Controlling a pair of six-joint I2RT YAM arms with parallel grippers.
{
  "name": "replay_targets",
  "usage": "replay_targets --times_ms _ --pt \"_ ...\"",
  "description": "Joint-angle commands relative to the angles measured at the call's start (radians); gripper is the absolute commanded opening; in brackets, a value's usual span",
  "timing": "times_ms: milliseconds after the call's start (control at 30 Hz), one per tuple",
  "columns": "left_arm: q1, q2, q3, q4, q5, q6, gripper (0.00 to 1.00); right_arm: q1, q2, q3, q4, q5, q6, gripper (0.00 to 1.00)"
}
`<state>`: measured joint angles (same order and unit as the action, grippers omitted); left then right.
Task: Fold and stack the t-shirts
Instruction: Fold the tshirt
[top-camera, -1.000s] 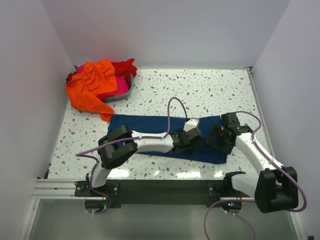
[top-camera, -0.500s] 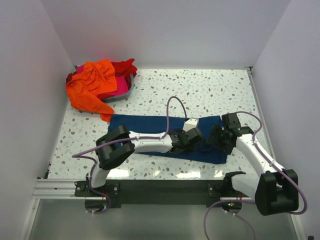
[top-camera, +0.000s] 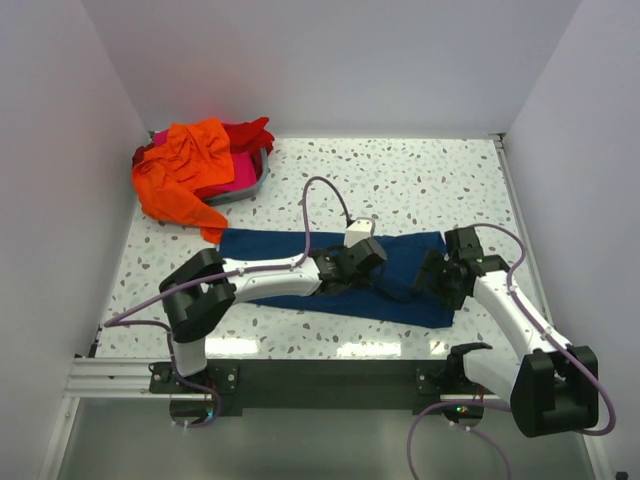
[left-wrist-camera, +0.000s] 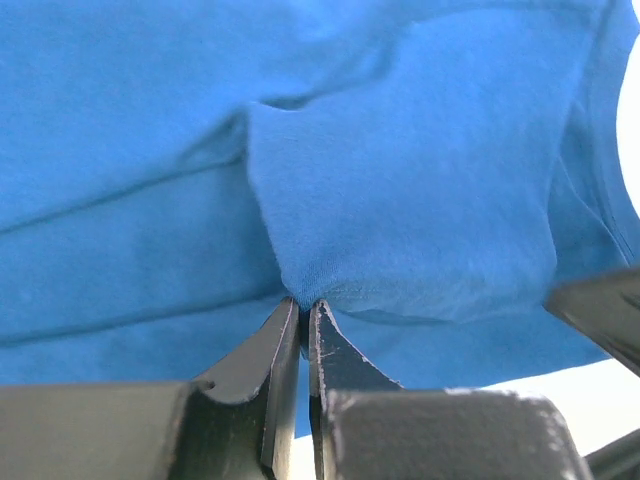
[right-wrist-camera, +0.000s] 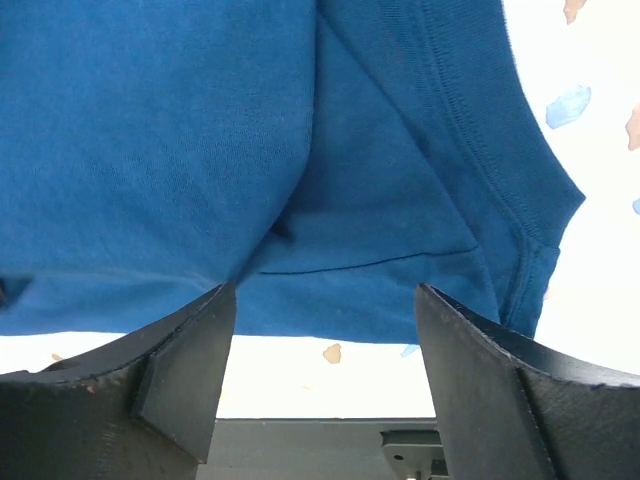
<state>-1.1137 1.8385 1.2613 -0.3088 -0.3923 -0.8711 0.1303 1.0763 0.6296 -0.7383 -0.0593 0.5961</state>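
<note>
From above, the left tool (top-camera: 372, 278) has its tips hidden under its own wrist. The left arm (top-camera: 270, 278) covers a strip of the navy shirt (top-camera: 265, 250). The orange shirt (top-camera: 185, 170) buries most of the pink shirt (top-camera: 240, 181), the red shirt (top-camera: 256, 133) and the tray (top-camera: 248, 192). In both wrist views the navy cloth runs off the top and left edges. A dark shape (left-wrist-camera: 600, 310) is cut off by the right edge of the left wrist view and cannot be identified.

White speckled terrazzo tabletop (top-camera: 420, 185), walls on three sides. A large navy blue cloth t-shirt (top-camera: 262, 247) lies spread across its near middle. Far left corner: grey plastic tub (top-camera: 250, 186). A bright orange t-shirt (top-camera: 185, 170) spills over the tub's rim onto the tabletop, its tip just beside the navy shirt's corner.
</note>
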Motion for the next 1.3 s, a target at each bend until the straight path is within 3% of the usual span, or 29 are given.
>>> replay_targets --times_ms 0,233,967,1267 --pt "0.026 -0.01 -0.005 0.008 -0.007 0.012 0.07 -0.001 -0.045 -0.007 0.008 -0.042 -0.03 0.74" --pt "0.075 -0.004 0.003 0.011 0.021 0.032 0.07 0.099 -0.03 -0.01 0.028 -0.068 -0.05 0.56" --pt "0.081 0.031 0.023 0.007 0.05 0.049 0.05 0.143 0.135 -0.07 0.316 -0.129 -0.035 0.49" --pt "0.081 0.039 0.032 0.0 0.053 0.052 0.05 0.146 0.174 -0.085 0.379 -0.152 -0.044 0.38"
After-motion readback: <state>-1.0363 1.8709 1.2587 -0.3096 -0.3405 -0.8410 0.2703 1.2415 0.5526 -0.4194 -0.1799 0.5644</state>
